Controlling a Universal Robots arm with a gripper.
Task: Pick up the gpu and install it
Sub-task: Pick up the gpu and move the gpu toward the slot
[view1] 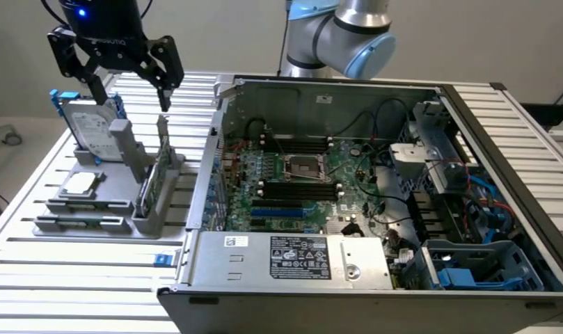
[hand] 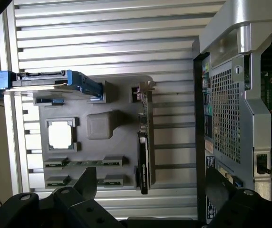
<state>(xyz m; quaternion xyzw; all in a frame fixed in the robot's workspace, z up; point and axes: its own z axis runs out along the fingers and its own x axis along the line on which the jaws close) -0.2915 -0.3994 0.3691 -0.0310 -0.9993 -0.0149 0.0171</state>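
Note:
The gpu [view1: 152, 179] stands on its edge in a slot of the grey holder [view1: 114, 202], with its silver bracket end toward the back. From the wrist view I look down on the gpu [hand: 144, 142], a thin dark strip seen edge-on. My gripper [view1: 133, 94] hangs above the holder, over the space between the hard drive and the gpu. It is open, with nothing between its black fingers [view1: 166, 87]. In the wrist view the gripper [hand: 152, 186] has a fingertip on each side of the card's line, well above it.
A silver hard drive in a blue frame [view1: 86, 129] stands at the holder's back. A processor chip [view1: 80, 183] and a memory stick [view1: 81, 221] lie in other holder slots. The open computer case [view1: 504, 209] with its motherboard [view1: 300, 184] is at the exterior view's right.

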